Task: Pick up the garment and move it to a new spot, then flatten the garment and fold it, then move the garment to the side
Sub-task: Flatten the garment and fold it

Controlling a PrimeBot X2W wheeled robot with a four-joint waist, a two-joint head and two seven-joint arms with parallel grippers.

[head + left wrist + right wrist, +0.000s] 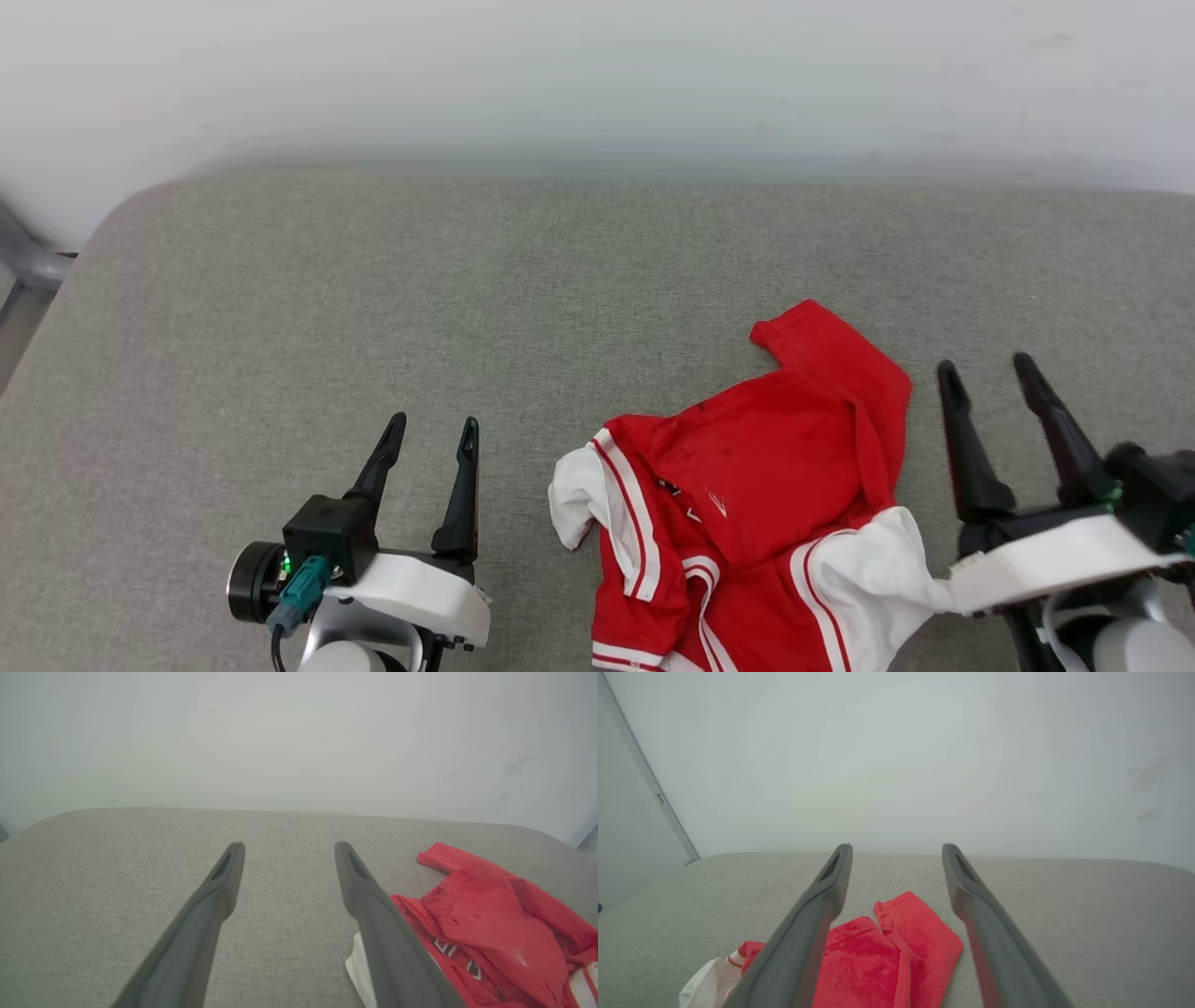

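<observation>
The left tool hovers at the near left of a grey fabric-covered counter, its two dark fingers spread apart with nothing between them. The garment lies well clear to this tool's right. In the left wrist view the crumpled cloth sits just beyond the right-hand finger, apart from it, with a white sleeve edge showing beside that finger.

The red jersey rests in a loose heap at the near middle-right of the counter, one red flap reaching toward the pale wall. White sleeves with red-and-white striped trim flank the heap on both sides, and scraps of black-and-white lettering show in the folds.

The right tool stands just beside the garment's right edge, fingers parted wide and gripping nothing. The right-hand white sleeve runs up to the pale housing behind those fingers; whether it touches cannot be told. In the right wrist view red cloth lies lower down between the two fingers and behind the left one
</observation>
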